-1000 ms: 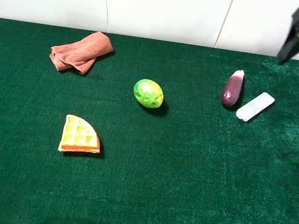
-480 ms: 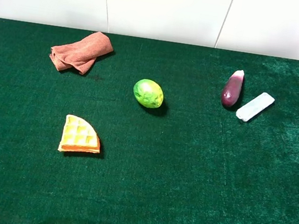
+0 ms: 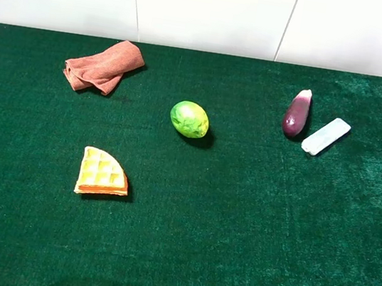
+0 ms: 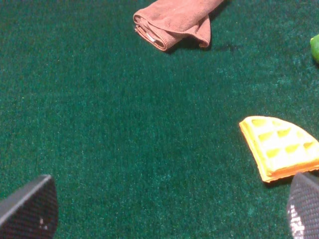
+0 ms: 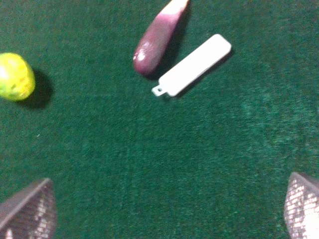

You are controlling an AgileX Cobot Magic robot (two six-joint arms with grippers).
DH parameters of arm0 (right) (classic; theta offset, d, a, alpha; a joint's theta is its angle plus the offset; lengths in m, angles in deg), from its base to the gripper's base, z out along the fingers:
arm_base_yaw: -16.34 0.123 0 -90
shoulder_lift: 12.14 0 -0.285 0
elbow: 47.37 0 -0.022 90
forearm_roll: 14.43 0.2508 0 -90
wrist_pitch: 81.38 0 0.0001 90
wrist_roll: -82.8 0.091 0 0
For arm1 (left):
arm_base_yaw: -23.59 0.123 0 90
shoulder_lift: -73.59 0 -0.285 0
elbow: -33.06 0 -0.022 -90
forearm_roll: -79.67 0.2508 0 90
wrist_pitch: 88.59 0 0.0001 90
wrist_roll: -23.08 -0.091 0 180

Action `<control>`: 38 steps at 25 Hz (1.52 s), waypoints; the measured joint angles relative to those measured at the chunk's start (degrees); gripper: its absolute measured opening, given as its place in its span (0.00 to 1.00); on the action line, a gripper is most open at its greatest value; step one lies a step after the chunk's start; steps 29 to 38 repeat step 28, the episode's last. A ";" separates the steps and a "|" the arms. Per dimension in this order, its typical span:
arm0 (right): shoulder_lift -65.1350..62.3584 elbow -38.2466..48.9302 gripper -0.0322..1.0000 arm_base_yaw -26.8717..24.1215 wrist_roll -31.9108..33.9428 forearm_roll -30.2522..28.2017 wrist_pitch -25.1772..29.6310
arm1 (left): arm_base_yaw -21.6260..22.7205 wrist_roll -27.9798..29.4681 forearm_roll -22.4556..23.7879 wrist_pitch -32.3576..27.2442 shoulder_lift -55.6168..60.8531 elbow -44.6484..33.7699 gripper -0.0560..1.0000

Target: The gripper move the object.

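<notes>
The purple eggplant (image 3: 297, 114) with its pale tip lies on the green table at the back right, and also shows in the right wrist view (image 5: 157, 37). My right gripper (image 5: 166, 209) is open and empty. It hovers above the cloth, well short of the eggplant, with one finger (image 5: 27, 211) at each lower corner of its view. My left gripper (image 4: 167, 214) is open and empty above bare cloth near the waffle (image 4: 279, 147). Neither gripper shows in the exterior high view.
A pale rectangular bar (image 3: 326, 136) lies right beside the eggplant and shows in the right wrist view (image 5: 193, 71). A green round fruit (image 3: 189, 119) sits mid-table. A waffle wedge (image 3: 102, 173) lies front left, and a folded brown cloth (image 3: 104, 65) back left.
The black arm part at the top right of the exterior high view has moved out of the frame. The objects on the table have not moved.
</notes>
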State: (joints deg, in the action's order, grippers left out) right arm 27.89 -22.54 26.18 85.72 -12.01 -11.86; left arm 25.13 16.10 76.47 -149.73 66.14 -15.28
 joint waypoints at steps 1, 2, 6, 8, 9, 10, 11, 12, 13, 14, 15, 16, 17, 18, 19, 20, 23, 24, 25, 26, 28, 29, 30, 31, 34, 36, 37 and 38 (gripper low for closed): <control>-2.31 1.60 0.70 -0.56 0.00 -0.24 -0.33 | 0.00 0.00 0.00 0.00 0.00 0.00 0.93; -5.06 3.29 0.70 -1.27 0.00 -0.54 -0.97 | 0.00 0.00 0.00 0.00 0.00 0.00 0.93; -15.37 10.22 0.70 -4.80 -0.02 -2.76 -4.77 | 0.00 0.00 0.00 0.00 0.00 0.00 0.93; -20.11 13.65 0.70 -6.30 -0.02 -3.36 -6.61 | 0.00 0.00 0.00 0.00 0.00 0.00 0.93; -22.59 15.48 0.70 -6.98 -0.02 -3.49 -7.57 | 0.00 0.00 0.00 0.00 0.00 0.00 0.93; -24.96 17.23 0.70 -7.47 -0.02 -3.60 -8.12 | 0.00 0.00 0.00 0.00 0.00 0.00 0.93; -26.85 18.61 0.70 -7.95 -0.02 -3.62 -8.62 | 0.00 0.00 0.00 0.00 0.00 0.00 0.93; -29.05 20.16 0.70 -8.33 -0.02 -3.67 -9.06 | 0.00 0.00 0.00 0.00 0.00 0.00 0.93; -30.90 21.65 0.70 -8.55 -0.02 -3.69 -9.32 | 0.00 0.00 0.00 0.00 0.00 0.00 0.93; -32.06 22.69 0.70 -8.66 -0.02 -3.69 -9.42 | 0.00 0.00 0.00 0.00 0.00 0.00 0.93; -32.45 23.44 0.70 -8.79 -0.02 -3.58 -9.56 | 0.00 0.00 0.00 0.00 0.00 0.00 0.93; -32.50 23.75 0.70 -8.79 -0.02 -3.58 -10.00 | 0.00 0.00 0.00 0.00 0.00 0.00 0.93; -32.53 23.83 0.70 -8.79 -0.02 -3.52 -10.43 | 0.00 0.00 0.00 0.00 0.00 0.00 0.93; -32.61 23.83 0.70 -8.79 -0.02 -3.52 -10.57 | 0.00 0.00 0.00 0.00 0.00 0.00 0.93; -32.61 23.83 0.70 -8.79 -0.02 -3.52 -10.63 | 0.00 0.00 0.00 0.00 0.00 0.00 0.93; -32.61 23.89 0.70 -8.79 -0.02 -3.52 -10.63 | 0.00 0.00 0.00 0.00 0.00 0.00 0.93; -32.61 23.88 0.70 -8.79 -0.02 -3.52 -10.63 | 0.00 0.00 0.00 0.00 0.00 0.00 0.93; -32.61 23.88 0.70 -8.79 -0.02 -3.52 -10.63 | 0.00 0.00 0.00 0.00 0.00 0.00 0.93; -32.61 23.88 0.70 -8.79 -0.02 -3.52 -10.63 | 0.00 0.00 0.00 0.00 0.00 0.00 0.93; -32.61 23.88 0.70 -8.79 -0.02 -3.52 -10.63 | 0.00 0.00 0.00 0.00 0.00 0.00 0.93; -32.61 23.88 0.70 -8.79 -0.02 -3.52 -10.63 | 0.00 0.00 0.00 0.00 0.00 0.00 0.93; -32.61 23.88 0.70 -8.79 -0.02 -3.52 -10.63 | 0.00 0.00 0.00 0.00 0.00 0.00 0.93; -32.61 23.88 0.70 -8.79 -0.02 -3.52 -10.63 | 0.00 0.00 0.00 0.00 0.00 0.00 0.93; -32.61 23.88 0.70 -8.79 -0.02 -3.52 -10.63 | 0.00 0.00 0.00 0.00 0.00 0.00 0.93; -32.61 23.88 0.70 -8.79 -0.02 -3.52 -10.63 | 0.00 0.00 0.00 0.00 0.00 0.00 0.93; -32.61 23.88 0.70 -8.79 -0.02 -3.52 -10.63 | 0.00 0.00 0.00 0.00 0.00 0.00 0.93; -32.61 23.88 0.70 -8.79 -0.02 -3.52 -10.63 | 0.00 0.00 0.00 0.00 0.00 0.00 0.93; -32.61 23.88 0.70 -8.79 -0.02 -3.52 -10.63 | 0.00 0.00 0.00 0.00 0.00 0.00 0.93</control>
